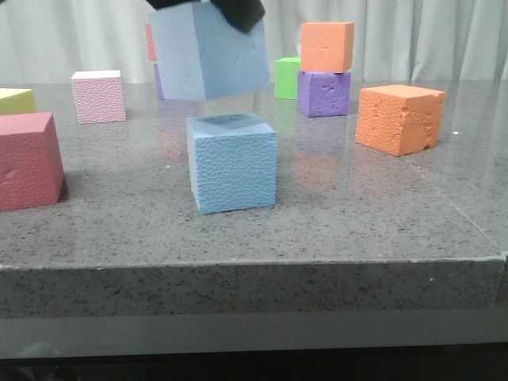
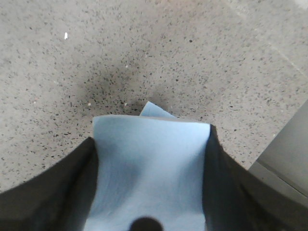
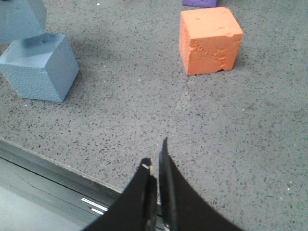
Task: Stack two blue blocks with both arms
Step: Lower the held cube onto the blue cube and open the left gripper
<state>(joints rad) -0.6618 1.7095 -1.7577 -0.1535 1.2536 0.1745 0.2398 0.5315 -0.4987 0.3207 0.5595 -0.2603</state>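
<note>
Smooth blue block is clamped between the two dark fingers of the left gripper, one finger pressed against each side face, and hangs in the air, tilted, clear of the table. Directly below that gripper, the pebbled blue block rests on the grey speckled table; the two blocks are apart, with a visible gap between the held block's lower edge and the pebbled block's top face. In the left wrist view, only a small corner of the pebbled block shows past the far edge of the held block. The right gripper has its fingers pressed together with nothing between them and is held well above the table, near the table's front edge. Ahead of it and to one side stands a chipped orange block; the pebbled blue block lies ahead on the opposite side, well apart from this gripper.
</note>
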